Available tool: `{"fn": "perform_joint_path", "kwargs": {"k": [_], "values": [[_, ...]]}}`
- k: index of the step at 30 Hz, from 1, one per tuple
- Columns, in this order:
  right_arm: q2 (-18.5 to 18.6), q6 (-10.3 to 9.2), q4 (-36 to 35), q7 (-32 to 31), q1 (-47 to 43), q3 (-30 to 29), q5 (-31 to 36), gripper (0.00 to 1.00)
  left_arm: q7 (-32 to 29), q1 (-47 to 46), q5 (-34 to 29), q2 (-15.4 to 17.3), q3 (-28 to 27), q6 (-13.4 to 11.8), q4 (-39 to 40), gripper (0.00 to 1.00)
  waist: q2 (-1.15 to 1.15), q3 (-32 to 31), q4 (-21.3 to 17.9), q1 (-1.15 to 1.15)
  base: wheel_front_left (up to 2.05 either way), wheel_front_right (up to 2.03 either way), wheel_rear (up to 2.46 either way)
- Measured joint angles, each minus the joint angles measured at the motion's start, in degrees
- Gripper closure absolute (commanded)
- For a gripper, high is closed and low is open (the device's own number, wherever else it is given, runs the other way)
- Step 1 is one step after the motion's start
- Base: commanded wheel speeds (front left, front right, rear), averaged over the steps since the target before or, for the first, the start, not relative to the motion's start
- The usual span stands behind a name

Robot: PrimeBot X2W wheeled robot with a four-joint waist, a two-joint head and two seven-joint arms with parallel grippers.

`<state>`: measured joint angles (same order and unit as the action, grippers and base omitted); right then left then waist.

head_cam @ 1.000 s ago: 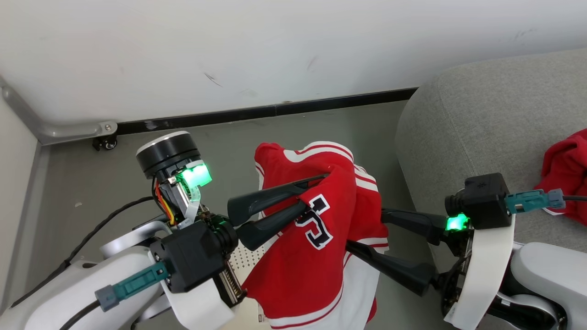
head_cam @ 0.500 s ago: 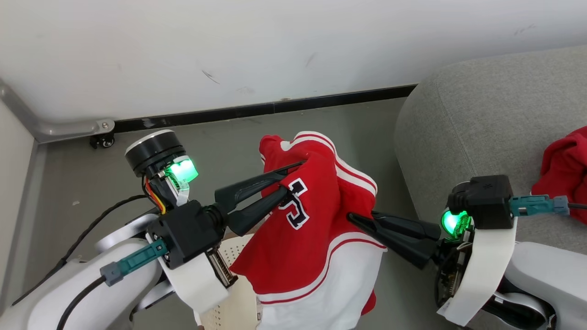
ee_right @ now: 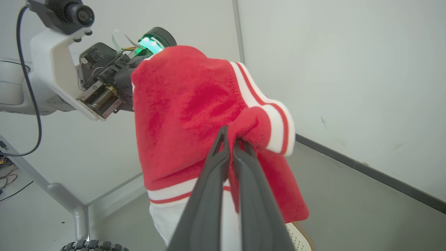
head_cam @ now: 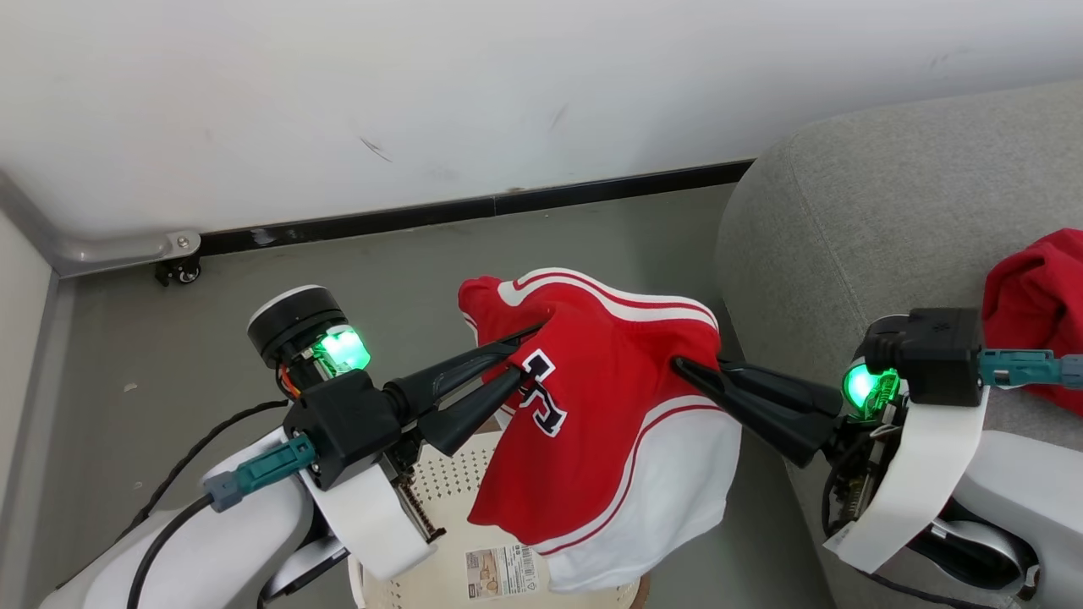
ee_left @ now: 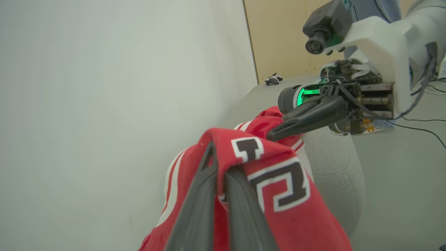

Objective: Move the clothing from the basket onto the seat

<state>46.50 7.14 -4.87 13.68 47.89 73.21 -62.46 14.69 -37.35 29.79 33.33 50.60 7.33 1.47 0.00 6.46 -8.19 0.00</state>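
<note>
Now the left tool (head_cam: 531,353) and right tool (head_cam: 678,364) pinch the jersey (head_cam: 609,406) above the basket (head_cam: 440,507), mid-carry; next it needs swinging onto the seat (head_cam: 846,220).

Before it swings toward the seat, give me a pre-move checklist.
1. Left pincer shut on jersey: ok.
2. Right pincer shut on jersey: ok.
3. Jersey hem lifted clear of the basket: cannot tell; the hem hangs over it.
4. Bare landing spot on seat, beside the red garment: ok.
5. Basket emptied: cannot tell; the jersey hides part of it.
</note>
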Motion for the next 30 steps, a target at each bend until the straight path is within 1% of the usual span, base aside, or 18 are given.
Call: {"fn": "perform_joint_path", "kwargs": {"k": [4, 5, 7, 10, 13, 16, 19, 30], "values": [[0.2, 0.00, 0.9, 0.3, 0.0, -1.3, 0.0, 1.00, 0.0, 0.4, 0.9, -0.7, 0.3, 0.0, -0.3, 1.00, 0.00, -0.4, -0.2, 0.00, 0.00, 0.00, 0.00], [0.4, 0.00, 1.4, 0.5, -0.1, -1.8, 0.0, 1.00, 0.0, 0.6, 0.9, -0.8, 0.5, 0.0, -0.3, 0.92, 0.00, -0.4, -0.2, 0.00, 0.00, 0.00, 0.00], [0.7, 0.00, 2.1, 0.5, -0.3, -2.9, -0.1, 1.00, 0.0, 1.1, 1.6, -1.0, 0.9, 0.0, -0.5, 0.68, 0.00, -0.7, -0.3, 0.00, 0.00, 0.00, 0.00], [0.6, 0.00, 3.0, 0.5, -1.2, -4.6, -0.6, 1.00, 0.0, 1.4, 2.3, -1.4, 1.3, 0.0, -0.7, 0.40, 0.00, -1.0, -0.4, 0.00, 0.00, 0.00, 0.00], [0.3, 0.00, 3.4, 0.5, -2.6, -7.3, -0.8, 1.00, 0.0, 2.2, 2.8, -1.6, 1.7, 0.0, -1.1, 0.00, 0.00, -1.3, -0.4, 0.00, 0.00, 0.00, 0.00], [-0.2, 0.00, 3.7, 0.5, -3.8, -10.7, -1.0, 1.00, 0.0, 2.9, 3.7, -1.8, 1.6, 0.0, -1.4, 0.00, 0.00, -1.7, -0.5, 0.00, 0.00, 0.00, 0.00], [-0.2, -0.01, 4.7, 0.5, -5.5, -13.8, -1.2, 1.00, 0.0, 3.5, 4.5, -2.7, 0.7, 0.0, -1.5, 0.00, 0.00, -2.2, -0.6, 0.00, 0.00, 0.00, 0.00], [-0.2, -0.01, 6.4, 0.5, -12.5, -21.2, -0.2, 1.00, 0.0, 4.9, 4.9, -4.7, 0.8, 0.0, -0.4, 0.00, 0.00, -3.7, -1.3, 0.00, 0.00, 0.00, 0.00]]}}
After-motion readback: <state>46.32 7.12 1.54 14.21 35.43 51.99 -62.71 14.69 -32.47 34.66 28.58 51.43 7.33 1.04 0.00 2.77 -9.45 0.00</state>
